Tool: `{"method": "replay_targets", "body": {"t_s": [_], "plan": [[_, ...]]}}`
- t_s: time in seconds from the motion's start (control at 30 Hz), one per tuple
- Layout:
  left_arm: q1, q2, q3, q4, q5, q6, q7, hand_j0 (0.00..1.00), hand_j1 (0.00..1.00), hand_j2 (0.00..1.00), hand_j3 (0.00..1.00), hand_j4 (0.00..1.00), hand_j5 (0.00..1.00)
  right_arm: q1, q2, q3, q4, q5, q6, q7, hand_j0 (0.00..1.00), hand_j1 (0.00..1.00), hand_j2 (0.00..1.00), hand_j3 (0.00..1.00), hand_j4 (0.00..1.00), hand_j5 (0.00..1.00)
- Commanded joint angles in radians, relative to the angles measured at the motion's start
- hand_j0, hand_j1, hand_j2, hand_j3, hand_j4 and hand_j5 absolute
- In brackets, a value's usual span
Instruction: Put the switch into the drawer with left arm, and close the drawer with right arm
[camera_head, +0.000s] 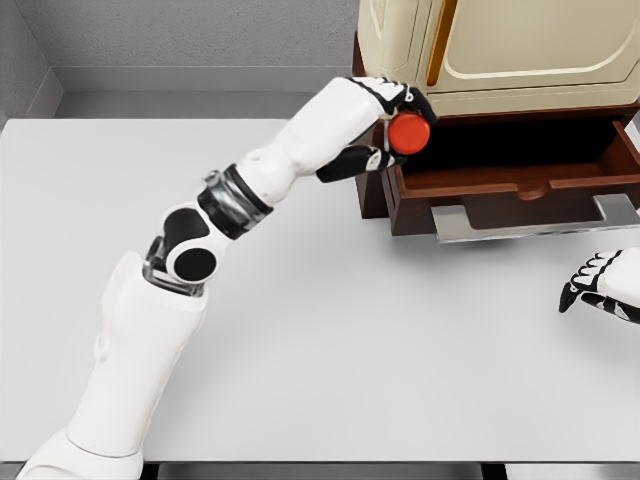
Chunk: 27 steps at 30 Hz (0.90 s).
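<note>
While left hand grips the round (glossy) switch — wooden drawer open.

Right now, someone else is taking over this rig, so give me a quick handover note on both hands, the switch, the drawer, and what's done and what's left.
Left hand: shut on the red switch, held at the left front corner of the open drawer, at the level of its opening.
Right hand: low at the right edge of the table, in front of the drawer, apart from it, fingers curled, holding nothing.
Drawer: pulled out under the cream cabinet; its metal handle faces the robot.
Done: switch picked up and carried to the drawer.
Left: release the switch inside, withdraw the left arm, then push the drawer closed with the right.
</note>
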Motion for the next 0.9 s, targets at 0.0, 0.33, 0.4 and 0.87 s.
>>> {"method": "replay_targets", "body": {"t_s": [0.0, 0.33, 0.4, 0.87], "plan": [[0.0, -0.002, -0.009, 0.023, -0.045, 0.0, 0.001, 0.37, 0.37, 0.37, 0.37, 0.37, 0.37, 0.0, -0.002, 0.0, 0.0, -0.006, 0.001, 0.0, 0.46, 0.46, 0.46, 0.46, 0.46, 0.46], [-0.077, -0.002, -0.106, 0.062, -0.133, 0.002, 0.002, 0.36, 0.36, 0.36, 0.36, 0.36, 0.36, 0.0, 0.0, 0.0, 0.0, -0.006, 0.001, 0.001, 0.46, 0.46, 0.46, 0.46, 0.46, 0.46], [-0.081, -0.002, -0.112, 0.064, -0.165, 0.0, 0.002, 0.36, 0.36, 0.36, 0.36, 0.36, 0.36, 0.0, -0.002, 0.0, 0.0, -0.006, 0.001, 0.001, 0.46, 0.46, 0.46, 0.46, 0.46, 0.46], [-0.16, -0.002, -0.146, 0.099, -0.245, 0.002, 0.002, 0.38, 0.38, 0.38, 0.38, 0.38, 0.38, 0.0, -0.002, 0.0, 0.0, -0.006, 0.001, 0.0, 0.46, 0.46, 0.46, 0.46, 0.46, 0.46]]}}
